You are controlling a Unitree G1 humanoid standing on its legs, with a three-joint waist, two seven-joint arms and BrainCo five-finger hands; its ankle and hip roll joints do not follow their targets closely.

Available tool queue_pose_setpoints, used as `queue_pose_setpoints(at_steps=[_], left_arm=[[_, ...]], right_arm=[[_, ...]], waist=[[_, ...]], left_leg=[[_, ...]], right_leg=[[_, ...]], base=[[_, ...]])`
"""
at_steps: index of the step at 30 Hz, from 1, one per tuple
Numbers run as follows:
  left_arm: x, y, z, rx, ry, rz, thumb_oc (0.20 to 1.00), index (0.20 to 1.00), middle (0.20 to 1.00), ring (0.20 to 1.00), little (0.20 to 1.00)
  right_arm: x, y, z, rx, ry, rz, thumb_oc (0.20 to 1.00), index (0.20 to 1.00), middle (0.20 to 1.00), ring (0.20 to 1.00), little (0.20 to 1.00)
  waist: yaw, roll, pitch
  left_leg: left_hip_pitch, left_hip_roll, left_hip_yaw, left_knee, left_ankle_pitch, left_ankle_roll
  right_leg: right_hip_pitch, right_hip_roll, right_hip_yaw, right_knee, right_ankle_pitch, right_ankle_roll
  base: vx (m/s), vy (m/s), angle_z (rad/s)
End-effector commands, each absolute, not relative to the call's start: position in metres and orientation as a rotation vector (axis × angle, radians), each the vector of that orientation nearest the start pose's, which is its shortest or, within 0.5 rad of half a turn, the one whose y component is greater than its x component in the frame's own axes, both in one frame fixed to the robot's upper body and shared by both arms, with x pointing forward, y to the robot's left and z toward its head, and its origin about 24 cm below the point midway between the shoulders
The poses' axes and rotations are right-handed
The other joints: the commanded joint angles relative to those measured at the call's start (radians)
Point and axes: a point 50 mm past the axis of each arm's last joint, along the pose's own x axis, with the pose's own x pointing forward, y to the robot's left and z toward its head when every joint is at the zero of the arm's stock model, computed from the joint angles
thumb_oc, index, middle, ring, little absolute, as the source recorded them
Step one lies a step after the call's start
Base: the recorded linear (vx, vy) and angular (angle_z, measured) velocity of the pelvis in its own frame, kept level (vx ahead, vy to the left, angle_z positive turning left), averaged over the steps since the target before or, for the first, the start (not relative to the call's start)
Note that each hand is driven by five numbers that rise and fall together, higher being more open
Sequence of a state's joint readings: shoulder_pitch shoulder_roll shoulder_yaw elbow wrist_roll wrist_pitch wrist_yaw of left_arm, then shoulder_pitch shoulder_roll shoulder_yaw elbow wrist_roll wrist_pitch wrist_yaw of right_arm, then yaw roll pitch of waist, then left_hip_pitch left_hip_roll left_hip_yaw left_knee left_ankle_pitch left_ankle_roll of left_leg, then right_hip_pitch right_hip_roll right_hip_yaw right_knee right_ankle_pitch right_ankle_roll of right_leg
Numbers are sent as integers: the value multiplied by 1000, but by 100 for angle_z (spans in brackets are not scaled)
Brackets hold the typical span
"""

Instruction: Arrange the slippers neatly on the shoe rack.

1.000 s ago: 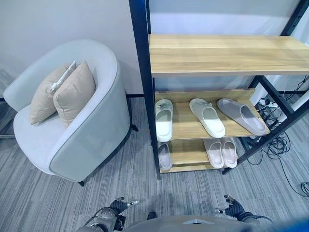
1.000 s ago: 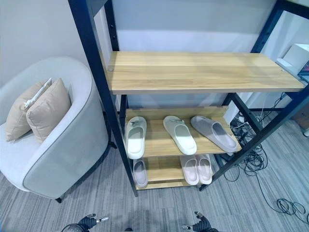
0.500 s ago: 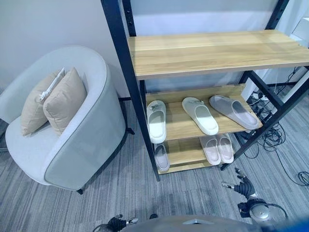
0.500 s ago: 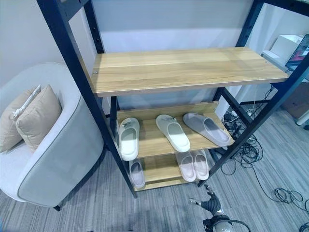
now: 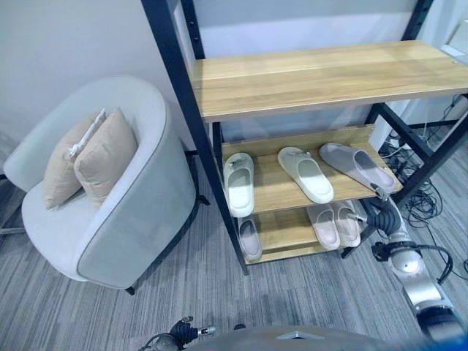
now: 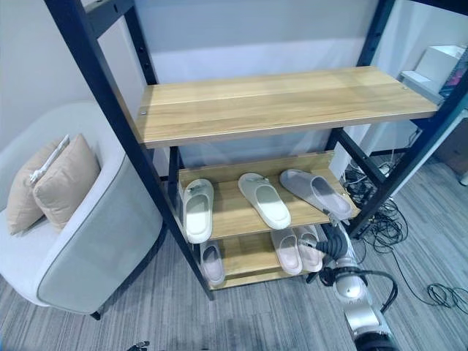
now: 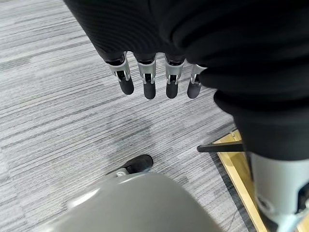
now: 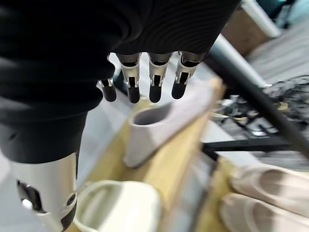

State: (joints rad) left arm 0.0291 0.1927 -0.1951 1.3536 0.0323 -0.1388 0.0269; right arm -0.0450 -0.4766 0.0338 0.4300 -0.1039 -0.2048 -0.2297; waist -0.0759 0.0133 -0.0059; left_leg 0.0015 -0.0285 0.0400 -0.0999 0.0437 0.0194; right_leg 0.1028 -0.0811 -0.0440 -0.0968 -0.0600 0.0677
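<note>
While the right hand reaches in at the right front corner of the shoe rack, its fingers hang straight and loose, holding nothing; in the right wrist view their dark tips hover just above the heel end of the grey slipper. That slipper lies on the middle shelf, at its right end, turned at an angle with its heel close to the shelf's front right corner, near the hand. Beside it, towards the middle of the same shelf, a white slipper also lies at an angle, and a second white slipper sits at the left end, pointing straight back, its heel over the front edge. On the bottom shelf a pair of pale pink slippers rests side by side at the right, and a single small grey slipper lies at the left, by the black post. The wide top shelf is bare wood.

The left hand hangs low over the grey carpet, fingers straight and relaxed, gripping nothing, well apart from the rack. Left of the rack stands a pale grey armchair with two beige cushions leaning together on its seat.
</note>
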Motion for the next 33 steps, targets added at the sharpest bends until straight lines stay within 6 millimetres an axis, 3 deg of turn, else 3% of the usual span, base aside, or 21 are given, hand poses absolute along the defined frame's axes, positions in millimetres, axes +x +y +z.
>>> queue_pose_setpoints(at_steps=[1, 5, 12, 23, 33], left_arm=[[73, 207, -171, 396, 1244, -156, 1000, 1000, 1000, 1000, 1000], [71, 213, -170, 396, 1253, -142, 1000, 1000, 1000, 1000, 1000], [73, 210, -170, 396, 1247, -167, 1000, 1000, 1000, 1000, 1000], [78, 210, -169, 399, 1225, -160, 1000, 1000, 1000, 1000, 1000], [81, 211, -169, 400, 1221, -154, 1000, 1000, 1000, 1000, 1000]], right_arm=[[259, -282, 34, -564, 13, -265, 1000, 1000, 1000, 1000, 1000], [277, -283, 39, -549, 31, -242, 1000, 1000, 1000, 1000, 1000], [287, -291, 40, -556, 70, -250, 1000, 1000, 1000, 1000, 1000], [291, -286, 37, -525, 80, -230, 1000, 1000, 1000, 1000, 1000], [302, -259, 43, -587, 38, -115, 1000, 1000, 1000, 1000, 1000]], waist=[[31, -14, 27], [56, -8, 37], [79, 4, 60], [97, 8, 67], [115, -6, 77]], left_leg=[[13, 34, 9, 13, -59, -47], [-14, 33, -8, 13, -47, -54], [-61, 27, -34, 13, -29, -59], [-81, 20, -67, 13, -24, -64], [-97, 19, -82, 13, -21, -65]], right_leg=[[-65, -54, -34, 10, 78, 83], [-83, -53, -58, 10, 76, 82], [-113, -53, -81, 10, 76, 83], [-117, -54, -114, 10, 68, 82], [-125, -55, -131, 10, 66, 82]], base=[[20, -18, 9], [25, -7, 17], [9, -5, 11], [17, 13, 10], [1, 22, 7]])
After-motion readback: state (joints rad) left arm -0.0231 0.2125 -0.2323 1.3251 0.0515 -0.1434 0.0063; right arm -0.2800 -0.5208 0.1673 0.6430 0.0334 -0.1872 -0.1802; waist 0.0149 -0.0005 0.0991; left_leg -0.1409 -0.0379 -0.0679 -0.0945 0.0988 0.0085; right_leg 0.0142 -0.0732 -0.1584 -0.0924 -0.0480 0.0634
